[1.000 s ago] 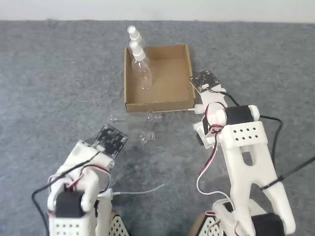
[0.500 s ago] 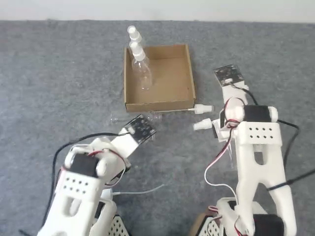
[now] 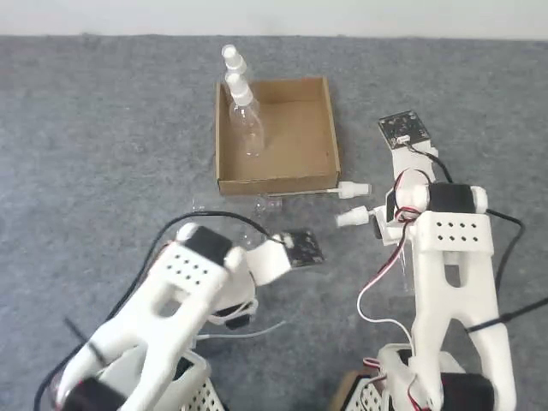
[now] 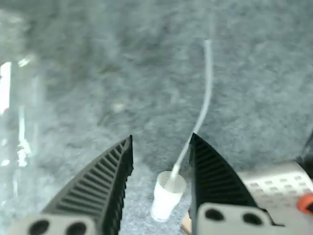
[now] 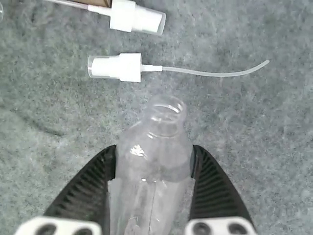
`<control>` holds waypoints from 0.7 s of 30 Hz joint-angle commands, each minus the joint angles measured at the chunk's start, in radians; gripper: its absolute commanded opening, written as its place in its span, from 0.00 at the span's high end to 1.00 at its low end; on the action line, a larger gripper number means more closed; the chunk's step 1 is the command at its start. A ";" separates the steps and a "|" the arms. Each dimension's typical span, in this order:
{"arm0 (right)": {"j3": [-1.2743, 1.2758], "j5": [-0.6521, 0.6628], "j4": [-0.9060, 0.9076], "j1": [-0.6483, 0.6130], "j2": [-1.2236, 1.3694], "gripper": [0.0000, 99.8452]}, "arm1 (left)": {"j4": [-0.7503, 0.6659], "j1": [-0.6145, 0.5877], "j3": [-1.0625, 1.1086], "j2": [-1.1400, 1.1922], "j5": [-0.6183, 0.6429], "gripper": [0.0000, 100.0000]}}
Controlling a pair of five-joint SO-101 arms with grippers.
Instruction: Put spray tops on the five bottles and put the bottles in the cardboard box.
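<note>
Spray top [image 4: 166, 196] lies between the spread jaws of the left gripper [image 4: 161, 139]; best pinch its collar, not the tube, for the open bottle [image 5: 157, 122] clamped by the right gripper [image 5: 154, 148].

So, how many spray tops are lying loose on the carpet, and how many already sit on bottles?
Loose spray tops: 3
Fitted spray tops: 2
Total: 5

The left gripper [image 4: 160, 141] hangs over the grey carpet [image 4: 88, 73], jaws spread, a white spray top [image 4: 165, 198] lying between them.
</note>
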 commanded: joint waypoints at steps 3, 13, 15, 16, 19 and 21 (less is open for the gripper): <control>-0.015 -0.011 -0.016 0.015 -0.041 0.98 | 0.012 0.133 -0.068 0.107 -0.008 0.83; -0.012 -0.011 -0.016 0.015 -0.041 0.98 | -0.043 0.232 -0.033 0.127 -0.008 0.83; -0.012 -0.011 -0.016 0.015 -0.041 0.98 | -0.083 0.232 -0.004 0.127 -0.008 0.83; -0.012 -0.011 -0.016 0.015 -0.041 0.98 | -0.101 0.232 0.015 0.127 -0.008 0.83; -0.011 -0.011 -0.016 0.015 -0.041 0.98 | -0.163 0.229 0.067 0.127 -0.008 0.83; -0.011 -0.009 -0.015 0.015 -0.041 0.98 | -0.201 0.227 0.094 0.127 -0.008 0.83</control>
